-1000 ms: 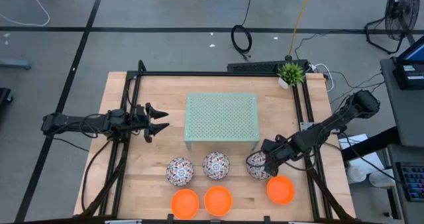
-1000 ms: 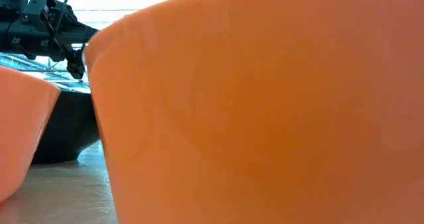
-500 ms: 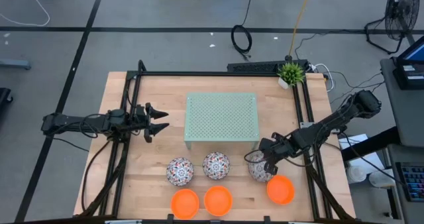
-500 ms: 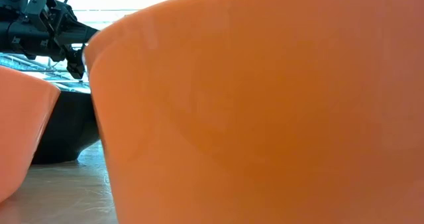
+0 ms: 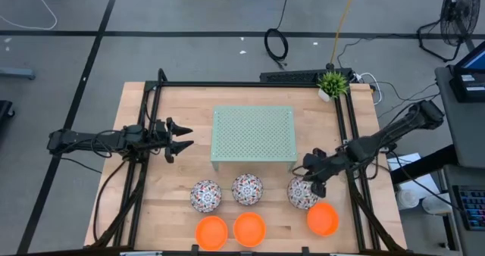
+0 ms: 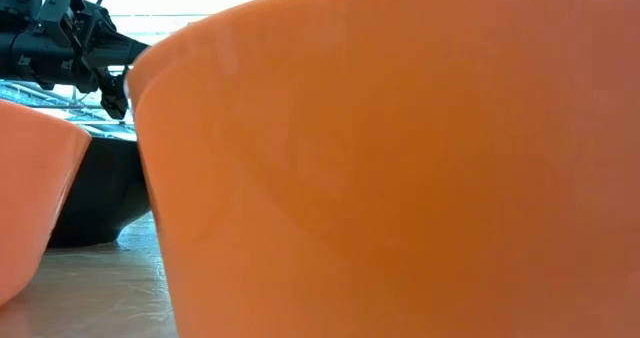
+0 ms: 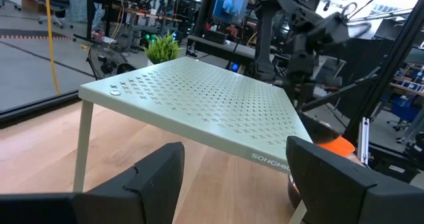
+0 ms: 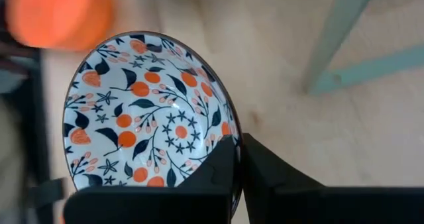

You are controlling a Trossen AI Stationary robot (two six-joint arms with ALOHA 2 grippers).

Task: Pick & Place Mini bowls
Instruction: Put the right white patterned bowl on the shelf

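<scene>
The left gripper (image 5: 180,137) waits open and empty left of the rack (image 5: 253,132). Two floral bowls (image 5: 205,196) sit in front of the rack, three orange bowls (image 5: 211,232) nearer the table edge. The right gripper (image 5: 312,174) pinches the rim of the third floral bowl (image 5: 301,193), one finger inside, tilting it. Lift it slowly, keeping the pinch square so the rim can't slip

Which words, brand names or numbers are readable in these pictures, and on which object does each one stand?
"SONGMIC": raised letters on the front edge of the pale green rack in the left wrist view; the word runs on behind the left gripper's finger, so its end is hidden.
Lit screens in the room behind: too blurred to read.
Bowls: patterns only, no text.
</scene>
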